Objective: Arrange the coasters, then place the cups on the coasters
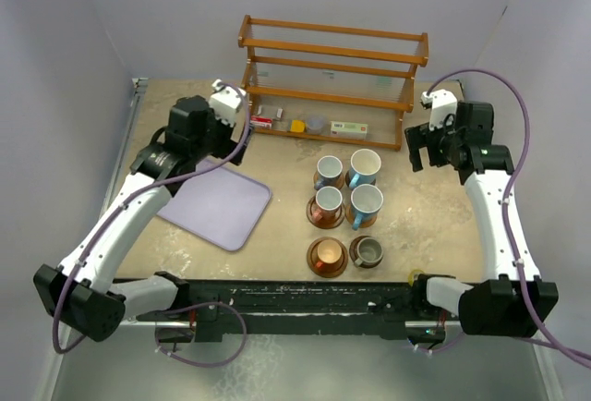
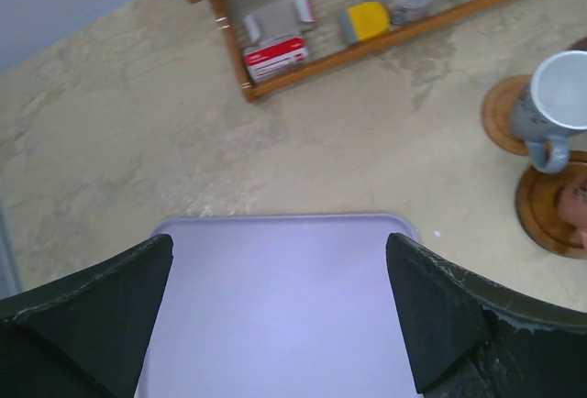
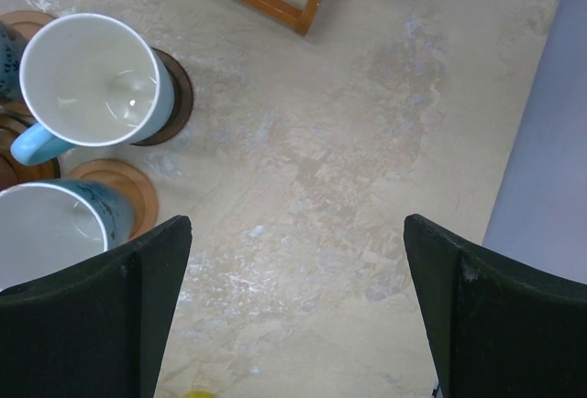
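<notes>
Six cups stand in two columns of three, each on a coaster. At the back are two pale blue cups (image 1: 328, 172) (image 1: 363, 167). The middle row has a copper cup (image 1: 327, 205) and a blue cup (image 1: 367, 204). In front, a copper-orange cup (image 1: 328, 254) rests on a larger grooved coaster (image 1: 312, 266), beside a grey-green cup (image 1: 368, 251). My left gripper (image 1: 209, 139) (image 2: 279, 242) hangs open and empty over the lavender tray (image 2: 275, 306). My right gripper (image 1: 417, 150) (image 3: 297, 224) is open over bare table, right of the cups (image 3: 92, 82).
A wooden rack (image 1: 332, 78) stands at the back, with small boxes and packets (image 2: 275, 49) on its bottom shelf. The lavender tray (image 1: 217, 202) lies left of the cups. Walls close in on the left, right and back.
</notes>
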